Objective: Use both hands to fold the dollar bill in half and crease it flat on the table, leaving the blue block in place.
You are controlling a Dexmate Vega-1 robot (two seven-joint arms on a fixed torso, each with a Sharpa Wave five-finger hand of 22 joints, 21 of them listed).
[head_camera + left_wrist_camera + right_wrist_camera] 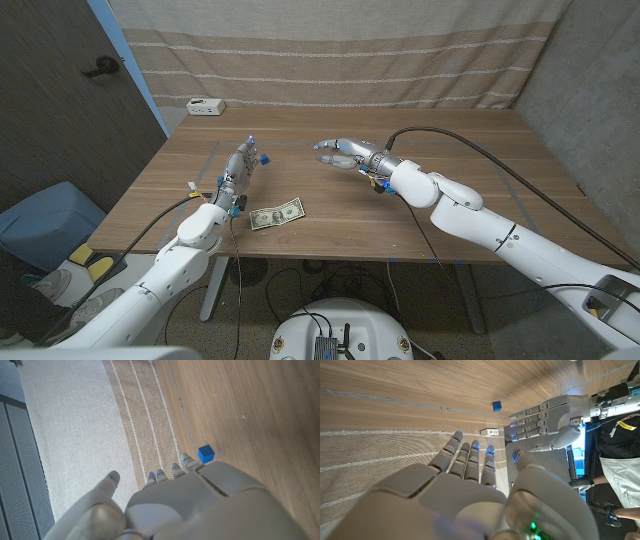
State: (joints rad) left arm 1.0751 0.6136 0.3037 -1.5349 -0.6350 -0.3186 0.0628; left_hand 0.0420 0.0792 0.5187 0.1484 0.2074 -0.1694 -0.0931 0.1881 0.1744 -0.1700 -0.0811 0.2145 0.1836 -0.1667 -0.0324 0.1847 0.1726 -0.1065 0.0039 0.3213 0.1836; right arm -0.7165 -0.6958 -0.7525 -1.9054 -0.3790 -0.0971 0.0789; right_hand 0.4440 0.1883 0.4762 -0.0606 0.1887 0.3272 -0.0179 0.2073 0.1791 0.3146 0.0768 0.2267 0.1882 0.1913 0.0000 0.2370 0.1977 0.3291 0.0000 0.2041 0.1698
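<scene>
Near the lower middle of the head view, close to the table's (330, 235) front edge, we find the dollar bill (277, 213) lying flat and unfolded, slightly skewed. We judge it thin, light and limp, and it probably slides easily on the smooth wood (a fingertip pressing down would likely push it along before lifting it). So we would pin one short end with one hand and work a fingertip under the opposite short edge with the other, bringing it over before pressing the crease. Its printing is too small for us to read.

Just left of the bill and a little farther back, our left hand (238, 168) stands above the table with fingers extended and apart, holding nothing. Right of centre at about the same depth, our right hand (343, 152) hovers with fingers stretched toward the left hand, also spread and empty; both are clear of the bill.

Beyond the hands, the blue block (206, 453) sits alone on the wood in the left wrist view, near the middle of the table's depth, well apart from the bill. It is plain, with no marking we can see.

Farthest back, in the upper left of the head view, a small white box (206, 106) rests by the table's far edge; whatever is on it is illegible.
</scene>
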